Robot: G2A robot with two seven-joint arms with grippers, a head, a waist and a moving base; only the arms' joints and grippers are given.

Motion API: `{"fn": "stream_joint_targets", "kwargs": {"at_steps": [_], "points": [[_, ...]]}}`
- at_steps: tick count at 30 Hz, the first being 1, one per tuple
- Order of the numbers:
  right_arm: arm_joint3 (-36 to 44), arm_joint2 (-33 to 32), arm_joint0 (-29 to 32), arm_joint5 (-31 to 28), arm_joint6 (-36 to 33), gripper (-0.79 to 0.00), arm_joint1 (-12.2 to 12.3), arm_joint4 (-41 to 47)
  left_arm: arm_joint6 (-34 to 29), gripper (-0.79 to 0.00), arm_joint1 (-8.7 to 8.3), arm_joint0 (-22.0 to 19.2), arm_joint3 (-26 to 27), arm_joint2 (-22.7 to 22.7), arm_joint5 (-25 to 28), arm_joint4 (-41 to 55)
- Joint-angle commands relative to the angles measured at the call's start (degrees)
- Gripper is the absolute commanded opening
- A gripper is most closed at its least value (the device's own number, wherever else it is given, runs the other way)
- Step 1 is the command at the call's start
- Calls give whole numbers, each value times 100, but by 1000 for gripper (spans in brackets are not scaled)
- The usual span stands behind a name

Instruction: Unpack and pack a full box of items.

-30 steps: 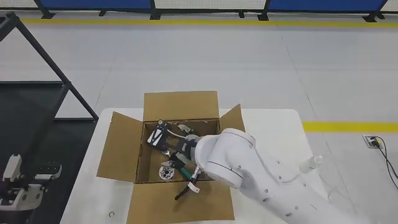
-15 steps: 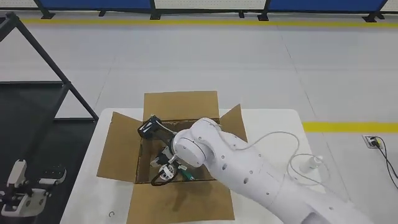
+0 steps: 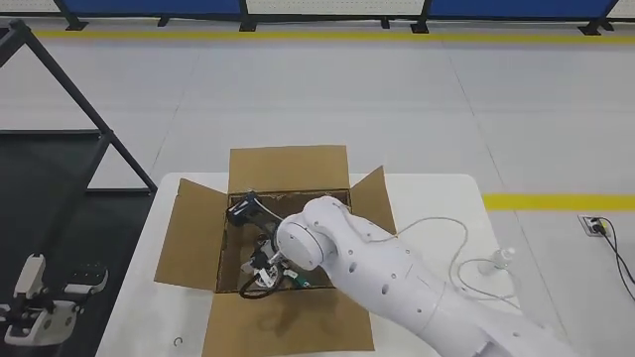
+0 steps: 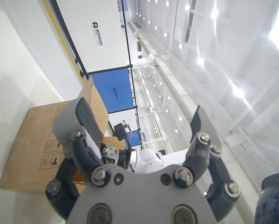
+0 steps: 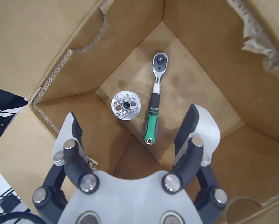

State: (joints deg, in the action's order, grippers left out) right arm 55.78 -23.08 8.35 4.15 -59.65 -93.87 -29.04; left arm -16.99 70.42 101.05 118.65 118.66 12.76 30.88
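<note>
1. While the right claw (image 5: 132, 114) hung inside the mouth of the open cardboard box (image 3: 193, 233), its jaws stood wide apart and held nothing.
2. The ratchet wrench (image 5: 154, 101) lay flat on the box floor, toward the near side, with its green handle toward the claw and its steel head pointing away. A round metal disc (image 5: 126, 105) lay just beside it on the left, apart from it.
3. The step in hand appeared to be unpacking, with the wrench the likely first pick. The open jaws already stood across the line of the handle, so a straight descent onto the green grip should suffice. The fingers should reach almost to the floor before they close, since the tool lay flat.
4. The disc sat close to the handle, so the finger on that side would need to land in the gap between them. The tall box walls and a torn flap edge (image 5: 258, 45) crowded the approach, and the lift should be straight up to miss them.
5. The left claw (image 4: 141, 108) was held off the left end of the table (image 3: 437, 198), pointing upward, released and empty.
6. A loose white cable (image 3: 458, 250) lay on the table to the right of the box.
</note>
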Motion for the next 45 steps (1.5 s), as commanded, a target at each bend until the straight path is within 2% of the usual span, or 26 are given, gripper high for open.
{"fn": "stream_joint_targets", "kwargs": {"at_steps": [1, 14, 27, 34, 40, 45], "points": [[-362, 78, -81, 40, -72, 0, -160, 138, 4, 0, 10, 37, 28, -2, 28, 9], [-2173, 375, -362, 470, -145, 0, -1128, 571, -3, 0, 59, 148, 56, 12, 110, 55], [-3453, 544, -410, 428, -37, 0, -1854, 451, 8, 0, 95, 140, 36, 14, 105, 62], [-3921, 541, -430, 406, 98, 0, -2104, 353, 34, 0, 113, 117, 27, 18, 89, 52], [-4071, 590, -396, 395, 185, 0, -2145, 282, 27, 0, 127, 104, 18, 29, 95, 57], [-4115, 655, -396, 606, 217, 0, -2154, 192, 9, 0, 137, 95, 15, 39, 103, 56]]}}
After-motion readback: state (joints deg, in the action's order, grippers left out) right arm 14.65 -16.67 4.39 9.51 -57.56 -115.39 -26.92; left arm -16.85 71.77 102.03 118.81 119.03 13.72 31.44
